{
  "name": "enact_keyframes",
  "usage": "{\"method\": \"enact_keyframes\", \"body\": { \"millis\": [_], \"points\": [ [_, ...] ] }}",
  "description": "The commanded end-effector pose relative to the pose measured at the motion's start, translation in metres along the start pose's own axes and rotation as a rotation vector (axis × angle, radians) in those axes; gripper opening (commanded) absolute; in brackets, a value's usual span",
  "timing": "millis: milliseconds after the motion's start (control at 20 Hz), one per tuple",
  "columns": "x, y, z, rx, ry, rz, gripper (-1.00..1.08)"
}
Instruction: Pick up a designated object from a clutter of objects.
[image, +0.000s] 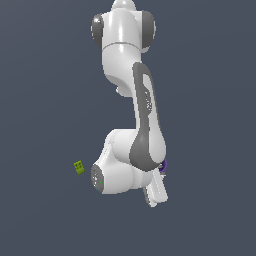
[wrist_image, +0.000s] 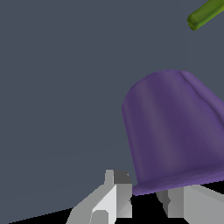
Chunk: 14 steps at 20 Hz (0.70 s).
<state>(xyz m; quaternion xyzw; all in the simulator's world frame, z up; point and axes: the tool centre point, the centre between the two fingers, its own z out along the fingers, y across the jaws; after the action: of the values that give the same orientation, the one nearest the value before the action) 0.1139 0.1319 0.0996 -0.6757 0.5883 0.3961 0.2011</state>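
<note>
The purple cup (wrist_image: 175, 131) fills much of the wrist view, with its rim right at my fingertips. My gripper (wrist_image: 144, 202) has its jaws close together on the cup's rim wall, one finger (wrist_image: 114, 197) outside it and the other under the rim. In the exterior view only a sliver of the cup (image: 164, 165) shows behind the arm, beside the gripper (image: 155, 197). The green studded block (image: 79, 167) lies apart, toward the exterior view's left. The banana and the small yellow piece are hidden in the exterior view.
A greenish elongated piece (wrist_image: 204, 14) shows at the edge of the wrist view beyond the cup; I cannot tell what it is. The white arm (image: 130, 100) covers the middle of the exterior view. The floor is plain dark grey.
</note>
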Motion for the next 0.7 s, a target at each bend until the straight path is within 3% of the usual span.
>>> {"method": "enact_keyframes", "body": {
  "millis": [0, 650],
  "points": [
    [-0.011, 0.006, -0.014, 0.002, 0.001, -0.001, -1.0],
    [-0.095, 0.057, -0.121, 0.002, 0.003, 0.0, -1.0]
  ]
}}
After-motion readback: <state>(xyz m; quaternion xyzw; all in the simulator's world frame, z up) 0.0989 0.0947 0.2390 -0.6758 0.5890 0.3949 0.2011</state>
